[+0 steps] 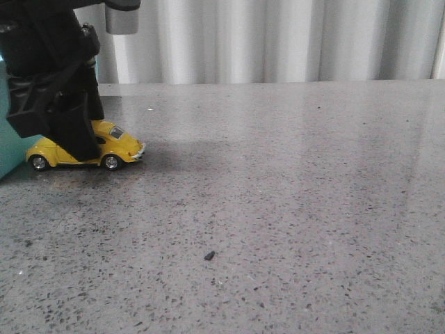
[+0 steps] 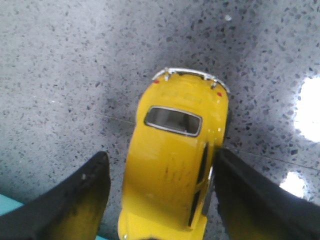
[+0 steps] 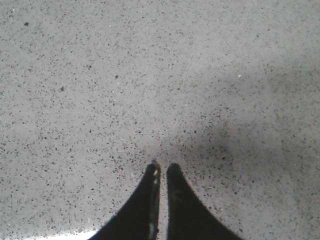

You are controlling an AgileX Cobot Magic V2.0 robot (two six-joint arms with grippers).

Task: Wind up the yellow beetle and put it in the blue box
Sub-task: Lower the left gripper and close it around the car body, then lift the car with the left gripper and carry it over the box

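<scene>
Glossy rounded yellow beetle (image 2: 172, 165) sits on speckled stone between the open left hand (image 2: 160, 195); right hand (image 3: 161, 172) closed, empty.

1 yellow beetle (image 1: 118, 145), toy car, at the counter's (image 1: 292, 209) far left edge. 2 of its wheels show in front view. 1 blue box (image 1: 8, 139), only a sliver seen at the left edge, just beside the car. 2 grippers: left gripper (image 2: 160, 200) w/ 2 fingers either side of the car, right gripper (image 3: 160, 172) w/ 2 fingers pressed together. 1 small dark speck (image 1: 208, 256) mid-counter, near front.
</scene>
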